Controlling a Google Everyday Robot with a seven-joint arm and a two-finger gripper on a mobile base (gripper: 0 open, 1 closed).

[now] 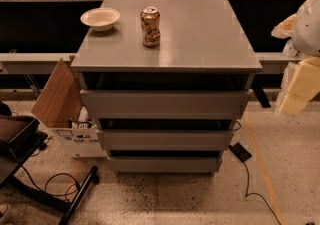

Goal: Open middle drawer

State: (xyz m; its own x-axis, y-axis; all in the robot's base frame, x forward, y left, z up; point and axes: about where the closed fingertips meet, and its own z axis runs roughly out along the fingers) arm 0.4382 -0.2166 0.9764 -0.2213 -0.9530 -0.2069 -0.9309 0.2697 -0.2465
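Hand [296, 89] right of middle drawer [165, 140]

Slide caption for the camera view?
Gripper at right edge, beside grey cabinet; middle drawer shut, bowl and can on top.

Three grey drawer fronts, I counted them off: the top drawer [164, 104], the middle drawer [165, 139], the bottom drawer [165, 164], all in one cabinet [210, 34]. Up on top there was one bowl [100, 18] and one can [150, 26] (a crumpled-looking one, just the single). Down on the floor at the left stood one cardboard box [57, 96]. And one gripper [296, 91] hung at the right edge, beside the cabinet.
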